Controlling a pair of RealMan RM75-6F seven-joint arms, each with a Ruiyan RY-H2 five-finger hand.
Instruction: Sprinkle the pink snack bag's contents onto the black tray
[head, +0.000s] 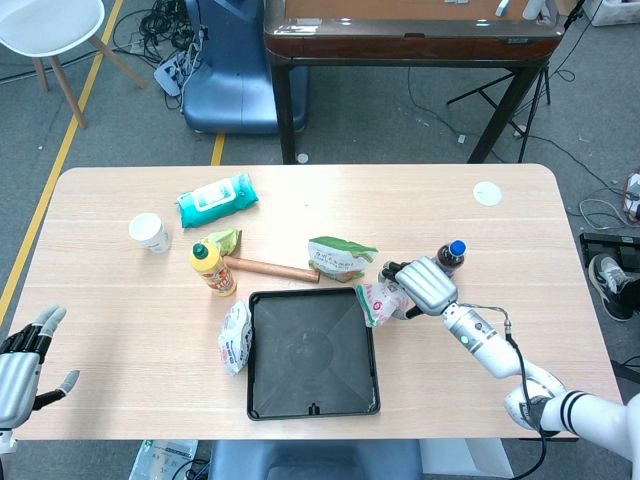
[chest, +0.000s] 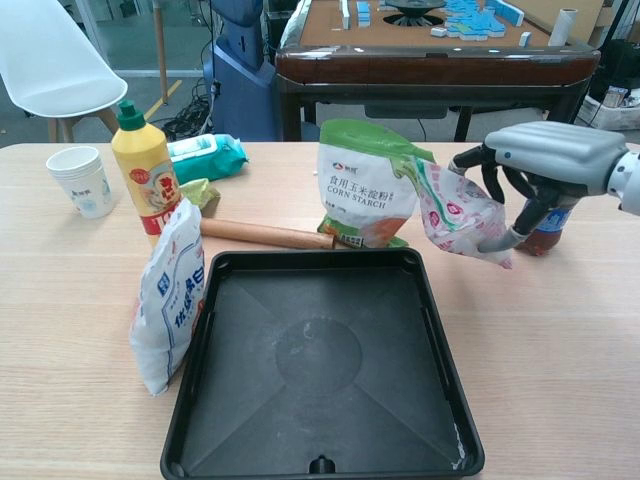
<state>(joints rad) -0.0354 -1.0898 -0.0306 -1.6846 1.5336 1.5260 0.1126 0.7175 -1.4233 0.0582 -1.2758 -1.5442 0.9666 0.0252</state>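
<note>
Your right hand (chest: 540, 165) grips the pink snack bag (chest: 455, 212) clear of the table, just off the black tray's (chest: 318, 360) far right corner. Only the head view shows your left hand (head: 22, 358), fingers spread, empty.

Silver-grey hand (chest: 545, 160), dark fingers (chest: 490, 180), seemingly white forearm.

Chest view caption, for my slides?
Right hand holds the pink snack bag lifted beside the black tray.
</note>
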